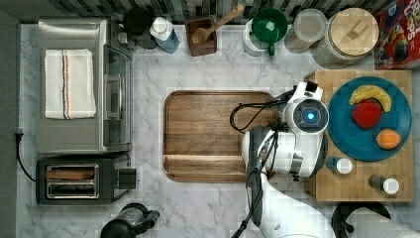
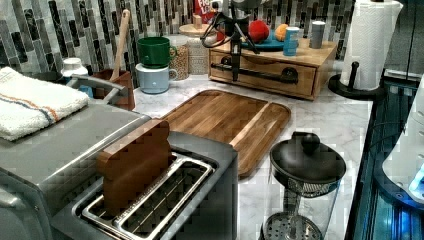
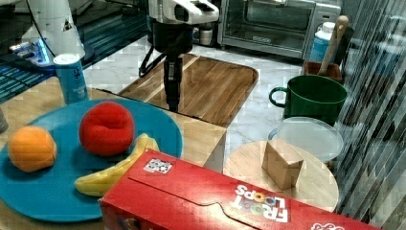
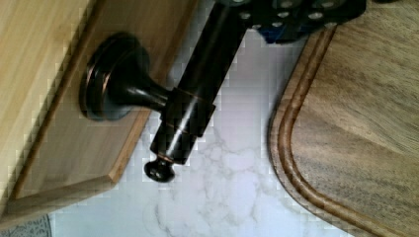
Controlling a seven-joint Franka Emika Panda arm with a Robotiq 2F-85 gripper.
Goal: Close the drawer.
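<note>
**As the closing push is being lined up**

While the arm (image 1: 297, 144) is reaching across the right half of the top view, its wrist is hanging over the left edge of the butcher-block unit (image 1: 361, 173), whose top is carrying a blue plate (image 1: 341, 129) of fruit; the dark board (image 1: 208, 134) is lying just beside it on the marble counter (image 1: 148, 79).

In the upper centre of the left view the drawer (image 2: 280, 85) is sitting in the unit's front, looking flush or nearly so; the gripper (image 2: 235, 67) is hanging at its dark bar handle (image 2: 260, 71), presumably so a push can travel through the bar; whether it is clamping the bar or merely resting against it, I cannot tell.

In the right view the gripper is standing upright at upper centre; the board's open surface behind is giving it room to retreat.

In the wrist view the handle's post is meeting the drawer front; bare marble is separating the bar's end from the board's grooved rim, so little travel seems left.
</note>
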